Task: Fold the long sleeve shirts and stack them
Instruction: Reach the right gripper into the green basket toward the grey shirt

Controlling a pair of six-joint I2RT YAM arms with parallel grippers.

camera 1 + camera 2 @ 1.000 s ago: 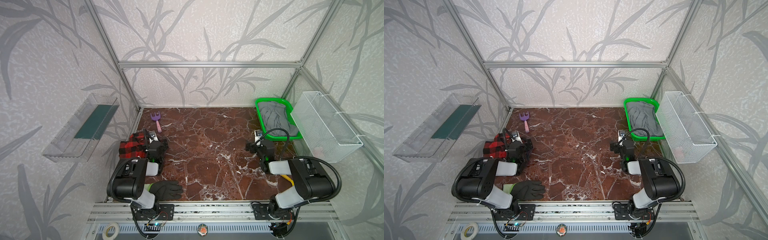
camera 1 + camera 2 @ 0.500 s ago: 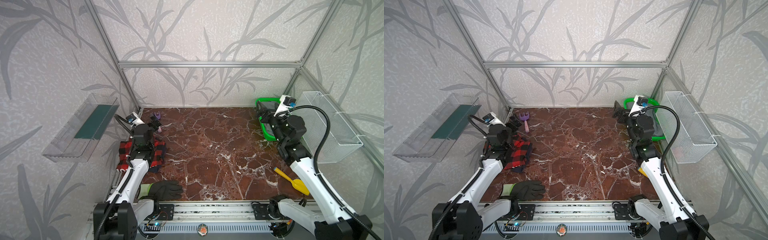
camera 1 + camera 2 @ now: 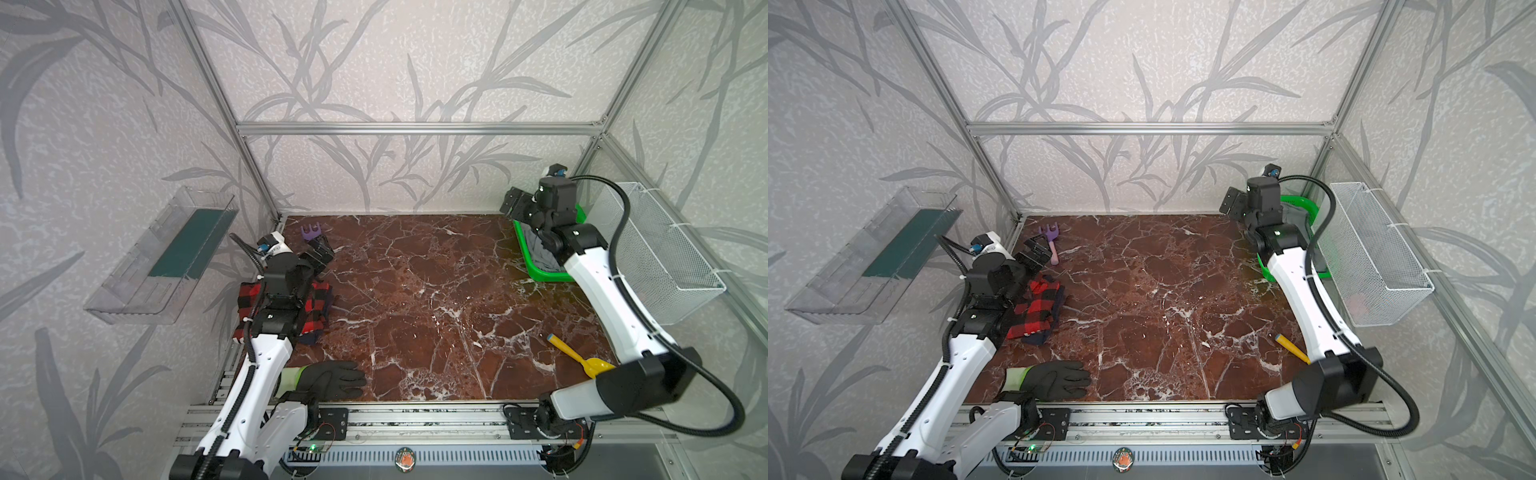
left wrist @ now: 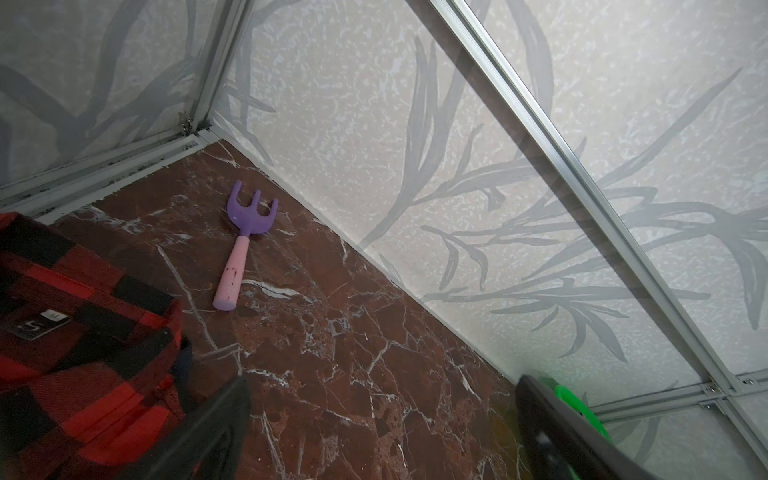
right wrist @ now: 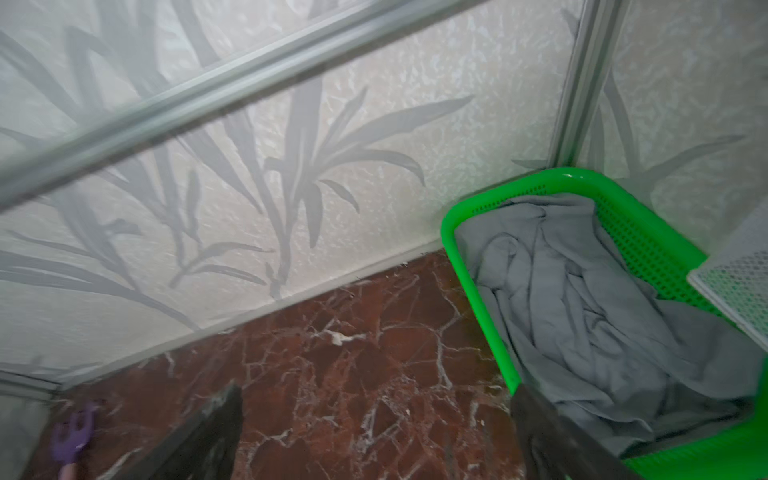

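Count first: we tally two shirts, two grippers, one green basket (image 5: 648,249), one black glove (image 3: 332,378), one purple rake (image 4: 243,249), one yellow scoop (image 3: 596,368), one white wire basket (image 3: 665,266) and one clear bin (image 3: 166,266) on the wall. The grey shirt (image 5: 582,316) lies inside the green basket, crumpled into many soft creases. It is thin, plain cloth without print, and we cannot pick out its sleeves. The plaid shirt (image 3: 1038,309) lies on the marble table (image 3: 436,316) well apart from the green basket, at the opposite side edge. It shows red-and-black buffalo checks, is bunched into a rough oblong, has a dark blue edge on the side facing the basket, and carries a small dark label (seen in the left wrist view only). The left arm covers part of it in both top views. The right gripper (image 3: 515,203) hangs in the air just beside the green basket, on its table side, jaws wide apart with nothing between them. The left gripper (image 3: 319,252) hangs across the table from the basket, over the plaid shirt's far end and near the rake, jaws likewise spread and empty. The wire basket hangs just beside the green basket on its wall side. The scoop lies near the basket toward the front rail, and the glove lies well apart from it at the front.
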